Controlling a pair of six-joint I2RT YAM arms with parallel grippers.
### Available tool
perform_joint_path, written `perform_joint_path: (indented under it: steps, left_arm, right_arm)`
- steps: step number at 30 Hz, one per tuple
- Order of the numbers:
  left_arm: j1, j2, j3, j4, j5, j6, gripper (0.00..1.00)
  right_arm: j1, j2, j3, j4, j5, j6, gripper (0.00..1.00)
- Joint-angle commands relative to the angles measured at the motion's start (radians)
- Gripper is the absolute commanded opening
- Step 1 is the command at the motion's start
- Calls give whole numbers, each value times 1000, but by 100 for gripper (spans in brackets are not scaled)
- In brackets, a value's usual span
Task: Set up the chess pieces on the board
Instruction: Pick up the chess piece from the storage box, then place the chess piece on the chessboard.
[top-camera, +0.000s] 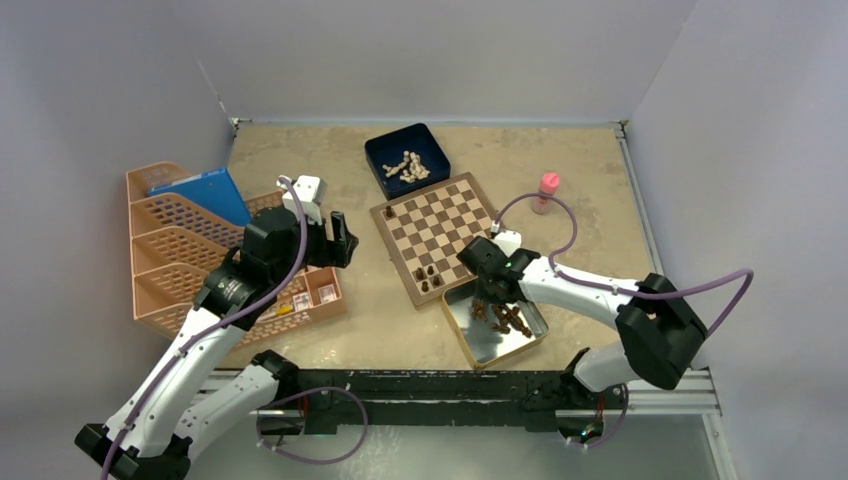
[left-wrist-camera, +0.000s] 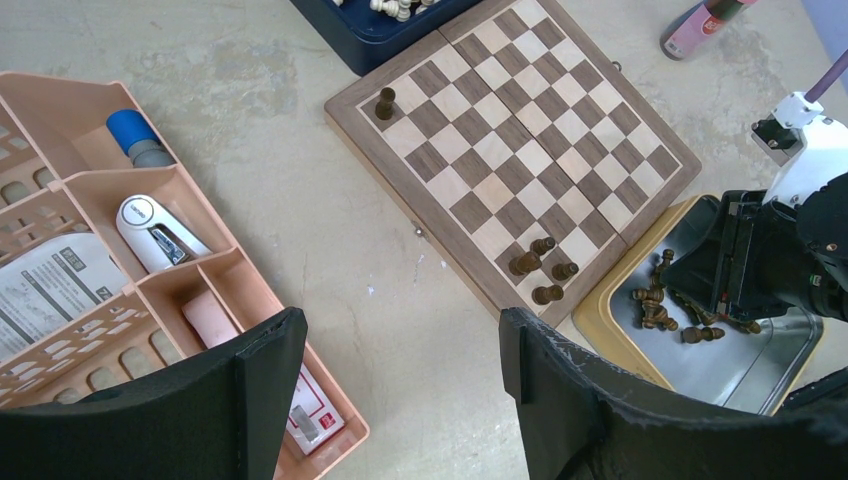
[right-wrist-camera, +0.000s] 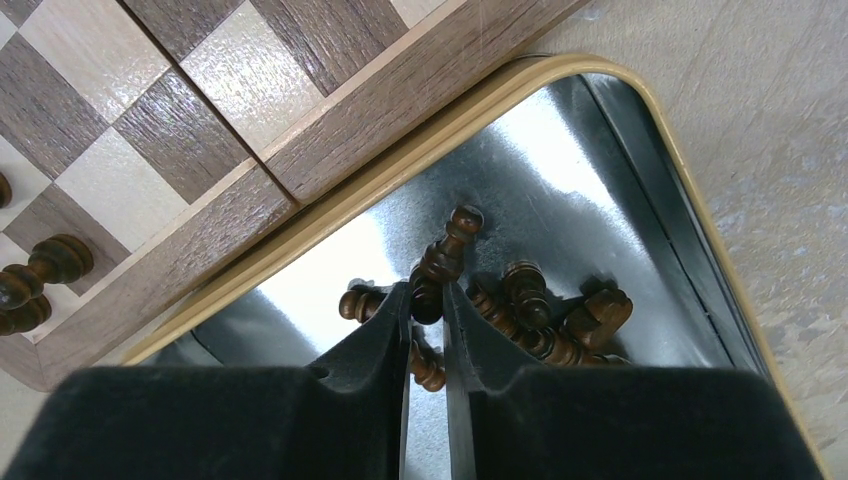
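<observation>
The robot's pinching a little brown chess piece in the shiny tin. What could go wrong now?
The right gripper pinches the dark piece only by its end, and it lies tilted, so it might slip or swing when lifted. Other pieces piled against it in the tin could get dragged along. Setting it down might topple the four pieces standing on the board's near corner.

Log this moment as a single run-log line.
stage: pick | right hand: pinching dark chessman in silver tin | left hand: open above table | chessboard: five dark chessmen on it
</observation>
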Motion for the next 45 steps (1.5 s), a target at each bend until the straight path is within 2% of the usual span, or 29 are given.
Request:
perform_joint_path:
  steps: [1, 17, 28, 32, 34, 38, 43, 45]
  left_arm:
    - [7, -6, 0, 48, 7, 1, 71]
    - [7, -10, -2, 44, 9, -2, 71]
    - [7, 19, -4, 62, 74, -31, 70]
    - [7, 28, 23, 61, 197, -97, 69]
    - [7, 48, 32, 61, 286, -133, 67]
    - [7, 132, 67, 19, 357, -200, 64]
    - [7, 194, 102, -6, 401, -230, 62]
    - [8, 189, 100, 3, 435, -239, 62]
  right_arm:
    - [-4, -34, 11, -5, 37, 2, 16]
    - [-3, -107, 119, -77, 33, -52, 14]
    - [10, -96, 227, -20, -12, -234, 13]
    - [52, -92, 287, 11, -29, -327, 13]
    - [59, -105, 283, 86, -56, -394, 13]
    - [65, -85, 308, 159, -91, -469, 13]
    - [67, 11, 403, 132, -52, -413, 11]
    - [68, 30, 421, 145, -89, -416, 11]
